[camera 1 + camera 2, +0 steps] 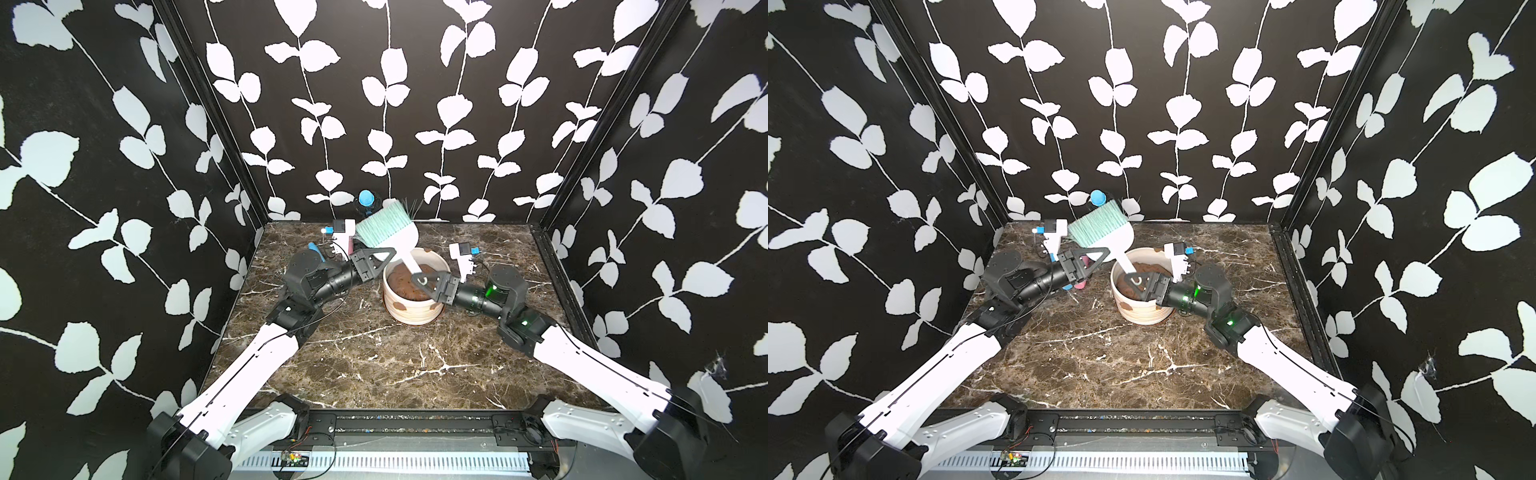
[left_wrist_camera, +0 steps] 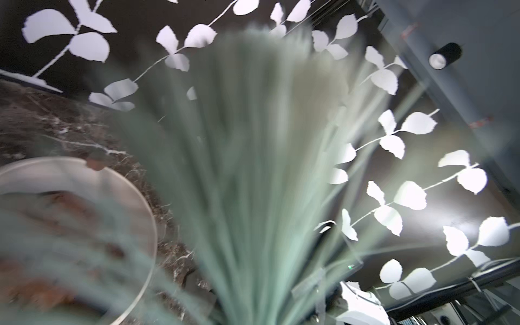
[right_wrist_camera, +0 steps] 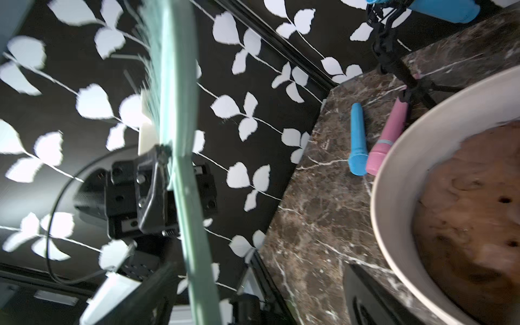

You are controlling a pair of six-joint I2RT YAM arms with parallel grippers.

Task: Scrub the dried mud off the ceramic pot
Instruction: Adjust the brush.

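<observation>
The ceramic pot (image 1: 409, 309) stands mid-table, cream and ribbed, with brown soil (image 1: 409, 282) inside. Dried mud blobs sit on its front wall (image 1: 400, 306) and on its far rim (image 1: 427, 250), the rim blob also showing in the left wrist view (image 2: 95, 164). A brush (image 1: 380, 230) with teal bristles and a white handle slants over the pot. My left gripper (image 1: 390, 252) is shut on the brush near its head, and the bristles (image 2: 253, 168) fill the left wrist view. My right gripper (image 1: 417, 278) hangs over the soil, open, its fingers apart on either side of the handle (image 3: 202, 281).
A blue cylinder (image 3: 357, 140) and a pink one (image 3: 387, 135) lie on the marble table (image 1: 374, 365) just left of the pot, under my left arm. A blue-topped thing on a small black stand (image 1: 365, 199) is at the back wall. Patterned walls close three sides.
</observation>
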